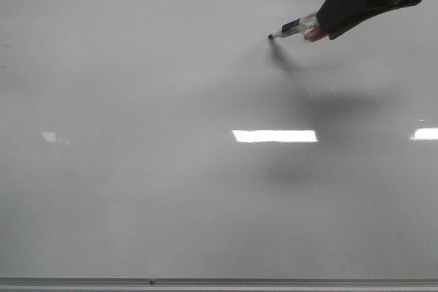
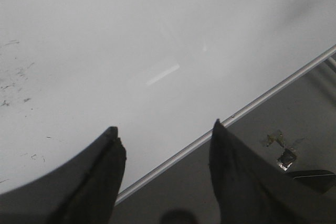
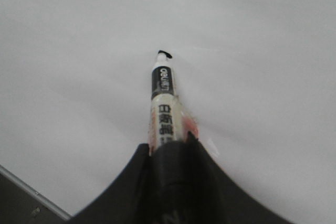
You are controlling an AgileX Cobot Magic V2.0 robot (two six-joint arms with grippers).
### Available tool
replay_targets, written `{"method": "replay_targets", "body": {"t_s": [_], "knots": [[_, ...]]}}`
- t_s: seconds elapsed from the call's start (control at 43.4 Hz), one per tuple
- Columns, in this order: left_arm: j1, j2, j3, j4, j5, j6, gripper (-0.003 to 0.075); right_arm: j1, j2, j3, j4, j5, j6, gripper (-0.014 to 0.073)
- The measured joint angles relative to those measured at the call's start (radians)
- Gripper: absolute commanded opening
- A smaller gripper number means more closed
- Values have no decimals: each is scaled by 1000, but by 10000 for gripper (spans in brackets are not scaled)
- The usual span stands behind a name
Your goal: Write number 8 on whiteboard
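A black-and-white marker pen [image 1: 295, 29] is pinched in the right claw [image 1: 327, 27], upper right of the front view, tip touching the glossy white-grey whiteboard [image 1: 171, 182]. Only a tiny black mark [image 3: 166, 53] is drawn; the 8 remains. The left claw [image 2: 165, 145] is spread, empty.

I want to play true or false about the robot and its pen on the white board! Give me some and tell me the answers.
1. The right gripper holds a marker. True.
2. A whole 8 is already drawn on the whiteboard. False: only a tiny black mark shows at the marker's tip.
3. The left gripper holds an eraser. False: it is open and holds nothing.
4. The marker's tip points at the whiteboard. True.
5. The marker is green. False: it is white with a black band.
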Motion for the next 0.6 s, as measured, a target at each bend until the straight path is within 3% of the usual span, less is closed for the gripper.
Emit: {"method": "replay_targets", "body": {"t_s": [0.276,0.392,0.599], "knots": [[0,0,0,-4,-2,0,368,-63,20,-6,0,150,-17,-97],[0,0,0,-5,-2,0,368,-74,13,45,2,146,-17,-97],[0,0,0,-6,-2,0,368,10,51,73,4,65,-19,-97]]}}
